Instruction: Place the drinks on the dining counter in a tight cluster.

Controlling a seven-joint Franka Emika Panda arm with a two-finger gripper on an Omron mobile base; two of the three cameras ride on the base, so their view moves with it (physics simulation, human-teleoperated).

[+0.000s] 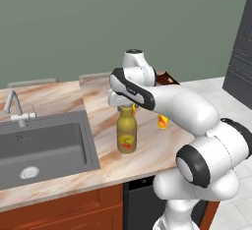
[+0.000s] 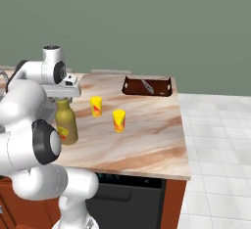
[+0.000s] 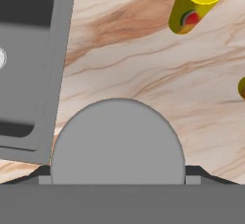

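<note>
The fat olive-yellow bottle [image 1: 126,134] [image 2: 66,124] stands upright on the marbled dining counter [image 1: 104,107] [image 2: 147,137], a little right of the sink. My gripper [image 1: 126,107] [image 2: 62,100] [image 3: 117,177] reaches straight down over its top. In the hand view its grey cap [image 3: 117,141] fills the whole gap between my two dark fingertips [image 3: 44,176], with no space showing on either side. The bottle's base appears to rest on the stone.
The dark grey sink [image 1: 44,148] [image 3: 24,65] with its silver tap [image 1: 14,107] lies left of the bottle. Two yellow cups [image 2: 96,105] [image 2: 119,120] stand to its right. A brown tray [image 2: 147,86] sits at the back. The counter ends at the right over tiled floor.
</note>
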